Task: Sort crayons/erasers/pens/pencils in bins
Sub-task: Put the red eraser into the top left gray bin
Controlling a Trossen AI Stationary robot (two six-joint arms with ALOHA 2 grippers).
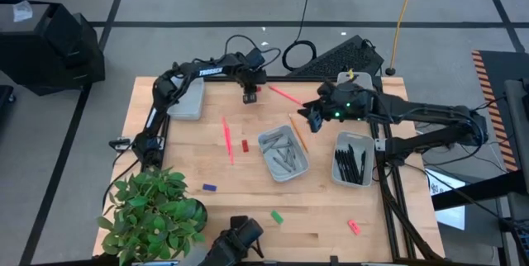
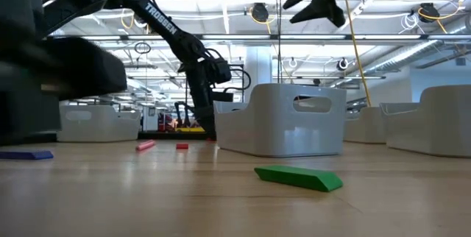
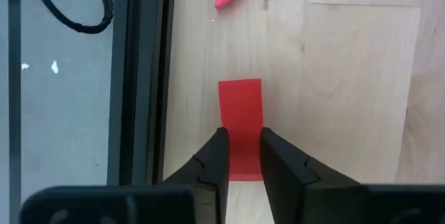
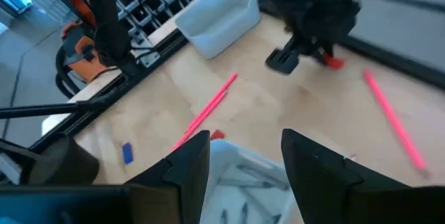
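**Q:** Log the worktop, largest items first.

**A:** From above I count four bins. One bin sits in the far left corner. A second bin at mid-worktop holds the grey crayons, and a third bin by the right edge holds the black pens. A fourth bin sits at the far edge, toward the right. Both piles overlap, so I can't give an exact count for either. A potted plant fills the near left corner.

**Q:** Pencils?

**A:** Four are loose on the wood. Two pink pencils lie left of the crayon bin. A third, pink-red pencil is near the far edge. An orange pencil lies just beside the crayon bin's far side.

**Q:** Erasers?

**A:** Five.
- A red eraser at the far edge.
- A second red eraser between the first two pink pencils and the crayon bin.
- A blue eraser near the plant.
- A green eraser toward the near edge.
- A pink eraser toward the near right corner.

**Q:** Your hands?

**A:** My left gripper is down on the wood at the far edge. Its fingers are pinching the first red eraser from both sides. My right gripper hangs above the worktop beyond the crayon bin, with its fingers spread and holding nothing.
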